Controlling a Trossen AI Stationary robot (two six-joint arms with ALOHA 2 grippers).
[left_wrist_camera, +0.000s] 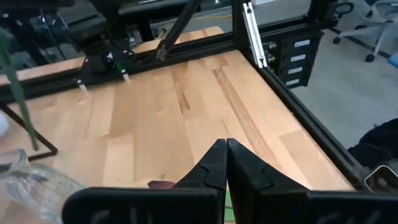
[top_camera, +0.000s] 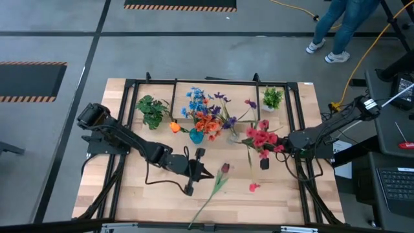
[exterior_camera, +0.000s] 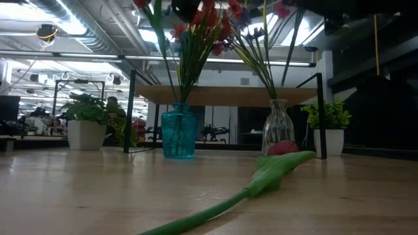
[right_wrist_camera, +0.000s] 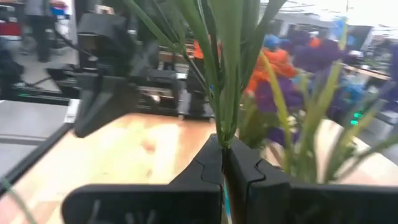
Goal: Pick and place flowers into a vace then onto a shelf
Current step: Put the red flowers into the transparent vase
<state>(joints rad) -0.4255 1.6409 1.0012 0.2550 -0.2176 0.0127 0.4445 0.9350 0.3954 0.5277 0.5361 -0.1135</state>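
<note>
My right gripper (top_camera: 283, 148) hovers at the table's right, shut on a bunch of red flowers (top_camera: 262, 137). My left gripper (top_camera: 211, 174) is shut and empty at mid-table, just left of a dark-red flower (top_camera: 224, 168) that lies flat on the wood, its green stem (exterior_camera: 248, 190) running toward the near edge. A blue vase (top_camera: 196, 136) holds blue and orange flowers; a clear vase (exterior_camera: 277, 127) holds purple ones. Both vases stand before the shelf (exterior_camera: 228, 95). An orange tulip (top_camera: 174, 127) lies left of the blue vase. My right gripper pinches several green stems (right_wrist_camera: 224, 127) of the red flowers between its two fingers (right_wrist_camera: 208, 163). The stems stand out past the fingertips and fan apart. The bunch is lifted off the table, with its blooms on the side toward the vases.
Two potted plants (top_camera: 152, 111) (top_camera: 272, 98) stand by the shelf's ends. A small dark object (top_camera: 264, 164) lies near my right gripper, and a red bloom of the held bunch hangs on a drooping stem. A black frame (top_camera: 299, 123) edges the table. A person (top_camera: 339, 26) stands beyond the far edge.
</note>
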